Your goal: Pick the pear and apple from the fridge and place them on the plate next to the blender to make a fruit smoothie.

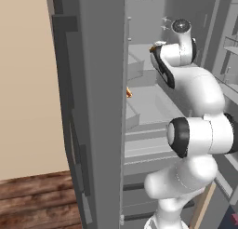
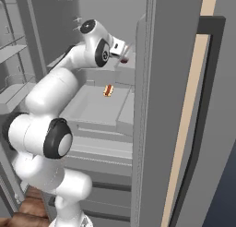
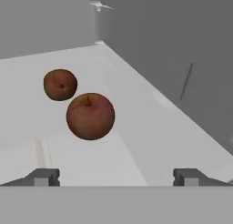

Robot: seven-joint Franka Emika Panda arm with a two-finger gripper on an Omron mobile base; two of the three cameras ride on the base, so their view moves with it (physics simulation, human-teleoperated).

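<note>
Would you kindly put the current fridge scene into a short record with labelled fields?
setting: open tall grey fridge, arm reaching onto a pale inner shelf
nearer fruit: dark red round apple, on the shelf
farther fruit: small brownish-orange pear, behind and left of the apple in the hand view
gripper: open, short of the apple, holding nothing
lower shelf: tiny yellow-orange item

Glossy white rounded arm (image 1: 200, 130) segments joined by black rings, with dark joint caps.
</note>
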